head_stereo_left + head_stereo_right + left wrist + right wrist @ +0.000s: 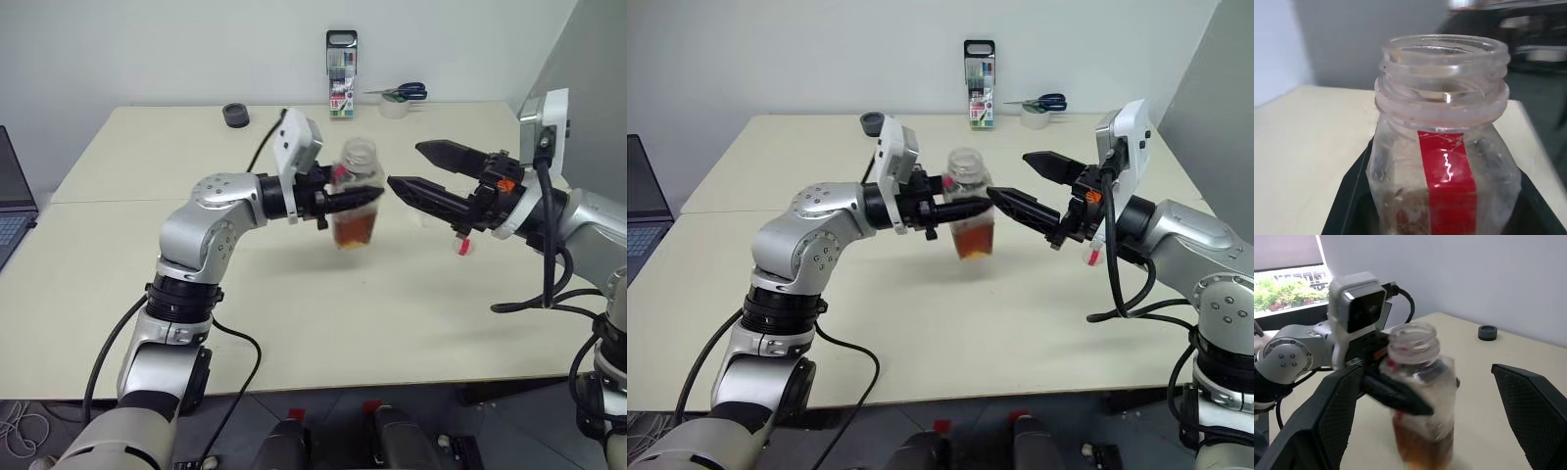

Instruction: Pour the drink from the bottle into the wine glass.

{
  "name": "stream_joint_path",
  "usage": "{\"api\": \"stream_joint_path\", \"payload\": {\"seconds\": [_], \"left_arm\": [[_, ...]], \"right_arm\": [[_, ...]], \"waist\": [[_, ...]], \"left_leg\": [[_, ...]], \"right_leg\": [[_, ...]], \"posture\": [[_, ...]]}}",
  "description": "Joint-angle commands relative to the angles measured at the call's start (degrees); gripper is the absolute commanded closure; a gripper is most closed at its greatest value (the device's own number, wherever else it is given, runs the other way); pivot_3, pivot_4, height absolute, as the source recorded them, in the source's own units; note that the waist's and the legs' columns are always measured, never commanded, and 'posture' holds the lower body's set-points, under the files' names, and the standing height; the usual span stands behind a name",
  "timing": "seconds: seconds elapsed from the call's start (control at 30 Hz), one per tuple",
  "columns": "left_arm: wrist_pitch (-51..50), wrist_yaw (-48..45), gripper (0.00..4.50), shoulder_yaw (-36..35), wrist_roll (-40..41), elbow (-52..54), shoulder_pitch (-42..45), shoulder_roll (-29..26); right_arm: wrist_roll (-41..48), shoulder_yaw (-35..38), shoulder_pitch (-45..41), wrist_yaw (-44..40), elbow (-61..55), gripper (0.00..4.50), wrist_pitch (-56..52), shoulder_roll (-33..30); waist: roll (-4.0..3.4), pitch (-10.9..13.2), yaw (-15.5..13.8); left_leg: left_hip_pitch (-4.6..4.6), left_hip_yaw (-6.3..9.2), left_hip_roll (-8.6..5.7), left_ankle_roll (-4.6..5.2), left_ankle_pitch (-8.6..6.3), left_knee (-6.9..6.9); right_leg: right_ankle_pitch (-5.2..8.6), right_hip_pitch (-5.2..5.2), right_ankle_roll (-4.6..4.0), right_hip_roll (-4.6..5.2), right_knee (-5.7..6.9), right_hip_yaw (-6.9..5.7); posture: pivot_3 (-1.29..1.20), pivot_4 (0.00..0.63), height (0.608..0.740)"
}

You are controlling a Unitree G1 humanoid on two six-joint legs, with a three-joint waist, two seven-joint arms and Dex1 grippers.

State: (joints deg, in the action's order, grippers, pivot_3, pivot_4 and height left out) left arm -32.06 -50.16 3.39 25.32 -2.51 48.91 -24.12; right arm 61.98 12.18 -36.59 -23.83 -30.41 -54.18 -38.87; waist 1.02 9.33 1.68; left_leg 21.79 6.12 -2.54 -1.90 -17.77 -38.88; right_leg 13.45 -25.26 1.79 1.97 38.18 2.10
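Nearest the head camera, the left end effector (358,199) is clamping its black fingers around the bottle (357,201), holding it upright above the bench (147,157) near the scene's centre. Its screw cap is off, so the wide threaded neck is standing open, and a red label strip is running down the side in the left wrist view. Reddish-brown drink (355,229) is filling roughly the lower third of the bottle.

At about three o'clock from the bottle, the right end effector (404,166) is hovering with its fingers spread wide and holding nothing; its lower finger tip is sitting just beside the bottle's side, and whether they touch cannot be told. A small pink-red object (463,246) is lying on the bench below the right wrist, at about four o'clock from the bottle.

Toward twelve o'clock, at the bench's far edge, a tall marker case (341,61) is standing upright, with scissors (400,93) resting on a roll of tape (395,106) at about one o'clock and a small dark round object (235,115) at about eleven o'clock. A laptop (14,196) is sitting at nine o'clock.
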Motion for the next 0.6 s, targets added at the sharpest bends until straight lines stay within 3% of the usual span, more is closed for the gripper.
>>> {"api": "stream_joint_path", "payload": {"seconds": [0.03,0.3,0.6], "left_arm": [[3.4,8.8,2.69,-4.9,-4.2,-2.0,0.1,-0.7],[5.7,26.1,2.69,-12.3,-11.4,-6.7,-0.8,-2.1],[8.4,29.9,2.69,-19.9,-9.9,-7.7,-8.3,-3.8]], "right_arm": [[-1.6,-1.3,0.8,-2.9,-3.7,0.03,2.8,-0.9],[-8.3,-7.7,1.0,-7.4,-2.0,0.03,8.7,2.6],[-21.9,-15.4,3.6,-12.1,1.2,0.03,20.1,7.1]], "waist": [[0.00,0.0,0.0],[0.01,0.0,0.0],[0.02,0.0,-0.1]], "left_leg": [[0.01,0.00,0.00,0.00,0.00,0.00],[0.02,0.02,-0.01,-0.01,0.00,-0.02],[0.02,0.02,-0.02,-0.03,0.01,-0.02]], "right_leg": [[0.00,-0.01,0.00,0.00,0.00,0.00],[-0.02,-0.01,0.03,0.01,-0.01,-0.01],[-0.02,-0.05,0.03,0.04,-0.02,-0.02]], "posture": [[0.00,0.150,0.740],[0.00,0.150,0.740],[0.00,0.150,0.740]]}}
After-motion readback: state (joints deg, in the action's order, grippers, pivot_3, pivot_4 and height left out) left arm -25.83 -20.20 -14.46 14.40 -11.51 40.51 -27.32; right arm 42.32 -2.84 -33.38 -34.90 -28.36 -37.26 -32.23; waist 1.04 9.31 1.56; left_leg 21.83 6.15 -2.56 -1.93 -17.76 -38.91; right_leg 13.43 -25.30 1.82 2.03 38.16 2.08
